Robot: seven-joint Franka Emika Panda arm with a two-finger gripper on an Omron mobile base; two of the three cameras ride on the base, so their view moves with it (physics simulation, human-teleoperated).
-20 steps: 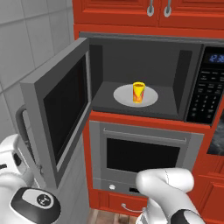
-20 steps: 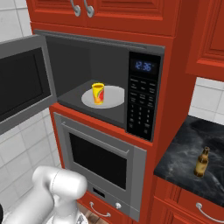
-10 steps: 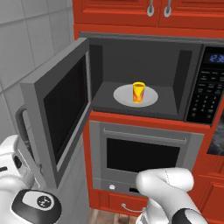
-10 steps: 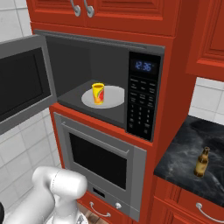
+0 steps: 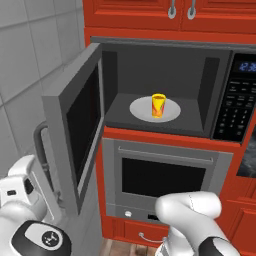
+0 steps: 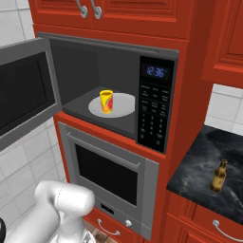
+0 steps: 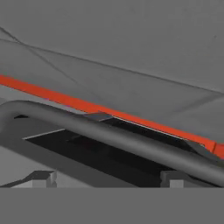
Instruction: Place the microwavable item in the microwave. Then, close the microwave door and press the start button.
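Observation:
The microwavable item, a small yellow cup [image 5: 158, 105] [image 6: 106, 101] with a red-orange mark, stands upright on the white turntable plate [image 5: 142, 111] inside the microwave [image 5: 235, 110] [image 6: 154, 109]. The microwave door [image 5: 75, 130] [image 6: 23, 99] is swung wide open to the left. Its curved grey bar handle [image 5: 39, 145] [image 7: 109, 133] runs across the hand view, close in front of my gripper [image 7: 107, 179]. The gripper is open, with its fingertips [image 7: 41, 178] wide apart and nothing between them. It sits low on the outer side of the door.
A grey oven [image 5: 165, 180] [image 6: 109, 175] with a dark window sits under the microwave, among red cabinets. A slim brown bottle [image 6: 219, 176] stands on the dark stone counter [image 6: 199, 161] to the right. A grey tiled wall lies left of the door.

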